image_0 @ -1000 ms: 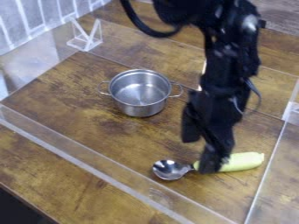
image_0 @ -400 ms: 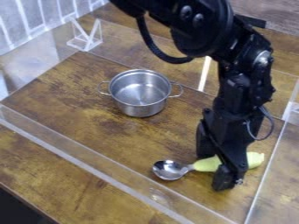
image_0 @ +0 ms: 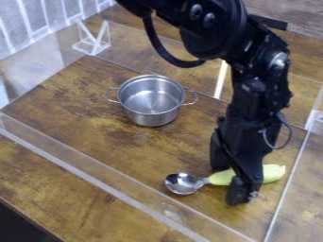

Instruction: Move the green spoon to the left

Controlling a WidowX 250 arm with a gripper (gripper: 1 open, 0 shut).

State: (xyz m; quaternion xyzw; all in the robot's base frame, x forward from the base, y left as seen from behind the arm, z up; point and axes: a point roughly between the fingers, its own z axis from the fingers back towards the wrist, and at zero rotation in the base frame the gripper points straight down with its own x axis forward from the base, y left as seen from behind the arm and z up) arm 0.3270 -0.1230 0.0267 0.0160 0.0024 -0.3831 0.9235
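The green spoon lies on the wooden table at the front right, its shiny silver bowl (image_0: 184, 183) pointing left and its yellow-green handle (image_0: 266, 173) pointing right. My black gripper (image_0: 235, 179) has come straight down over the middle of the handle, hiding that part. Its fingers (image_0: 239, 192) stand open on either side of the handle, tips near the table. I cannot tell whether they touch the spoon.
A round steel pot (image_0: 151, 99) with two side handles stands left of centre, behind the spoon. Clear acrylic walls (image_0: 113, 184) border the table at the front and right. A clear stand (image_0: 93, 38) sits at the back left.
The arm swung right and lowered over the spoon's handle a second ago; since the last frame it has barely moved. The spoon has stayed in place.
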